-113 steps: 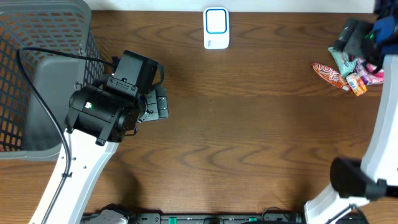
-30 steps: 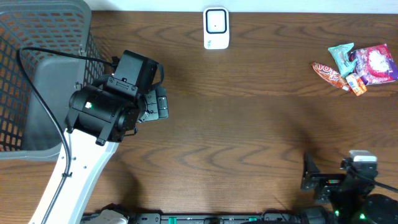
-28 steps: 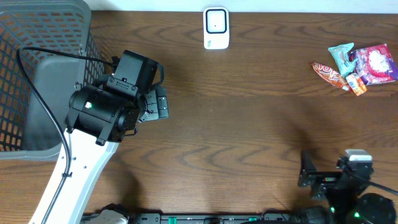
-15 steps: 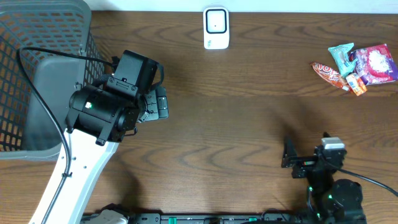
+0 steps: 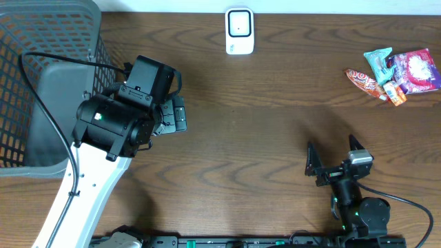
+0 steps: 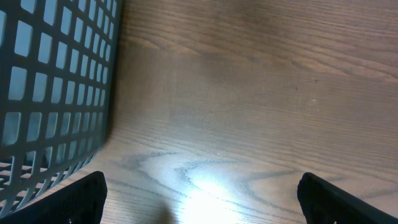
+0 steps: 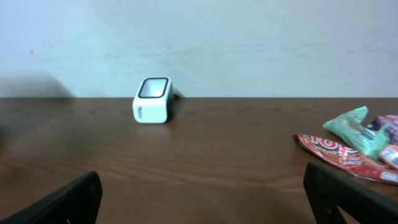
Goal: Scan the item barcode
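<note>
- The left gripper point(image 6: 199, 200) hangs over bare wood left of centre in the overhead view. Its jaws are spread wide and empty, with one dark fingertip in each lower corner of the left wrist view.
- The right gripper point(image 5: 333, 156) sits low in the lower right of the overhead frame. Its two fingers point(image 5: 312, 160) are splayed apart with nothing between them.
- In the right wrist view both of its fingertips show at the bottom corners, well apart, with open table point(image 5: 262, 131) between them.
- The items to scan lie in a small heap of snack packets point(image 5: 396, 74) at the upper right edge of the overhead frame, untouched and well apart from both grippers.
- The heap holds a red wrapper point(image 5: 364, 80), a teal pouch point(image 5: 378, 60) and a pink-and-purple packet point(image 5: 417, 70), all touching or overlapping.
- The white barcode scanner point(image 5: 240, 31) stands at the top centre of the table. In the right wrist view it appears upper left of centre, its dark window facing up.
- A dark mesh basket point(image 5: 48, 41) fills the upper left corner, just beside the left arm.
</note>
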